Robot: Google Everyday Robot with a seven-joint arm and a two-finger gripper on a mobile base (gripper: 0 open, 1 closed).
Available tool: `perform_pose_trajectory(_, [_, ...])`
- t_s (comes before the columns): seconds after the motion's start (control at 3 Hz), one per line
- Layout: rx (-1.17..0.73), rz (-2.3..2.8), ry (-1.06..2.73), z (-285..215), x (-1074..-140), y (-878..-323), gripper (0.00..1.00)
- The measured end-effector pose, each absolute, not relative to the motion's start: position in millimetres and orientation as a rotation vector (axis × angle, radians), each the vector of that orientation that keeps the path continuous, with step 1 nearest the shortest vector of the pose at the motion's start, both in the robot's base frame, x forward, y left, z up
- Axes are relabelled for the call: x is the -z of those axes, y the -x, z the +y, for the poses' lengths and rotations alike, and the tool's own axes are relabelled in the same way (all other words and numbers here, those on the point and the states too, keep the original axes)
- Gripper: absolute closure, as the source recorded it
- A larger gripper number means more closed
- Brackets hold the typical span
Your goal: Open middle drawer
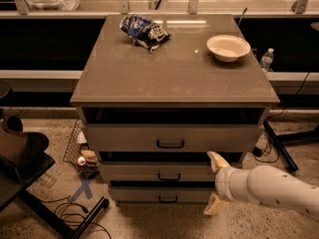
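Observation:
The middle drawer (144, 173) is the medium-height grey-beige front in the cabinet, with a small black loop handle (169, 176). Its front sits in line with the other fronts. Above it is the tallest drawer (124, 137) and below it the slimmest one (139, 195). My gripper (214, 183) comes in from the lower right on a white arm (269, 187). It is open, with one pale fingertip (216, 161) up at the middle drawer's top edge and the other (212, 205) down by the bottom drawer. It hangs in front of the drawer fronts, to the right of the handle, holding nothing.
On the cabinet top (174, 78) lie a blue chip bag (144, 31) and a white bowl (228, 47). A water bottle (266, 59) stands behind on the right. A dark chair (22, 153), a wire basket (82, 151) and cables lie at the left on the floor.

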State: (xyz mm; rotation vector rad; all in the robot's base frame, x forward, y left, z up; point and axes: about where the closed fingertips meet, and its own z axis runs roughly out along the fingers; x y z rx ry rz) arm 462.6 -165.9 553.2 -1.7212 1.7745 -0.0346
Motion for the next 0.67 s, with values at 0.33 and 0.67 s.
perform_pose_trajectory(0.33, [0.076,1.788,1.788,-161.0,-525.5,-470.8,0.00])
perform_pose_trajectory(0.67, [0.067,1.778,1.807,-150.9,-519.5,-478.8,0.00])
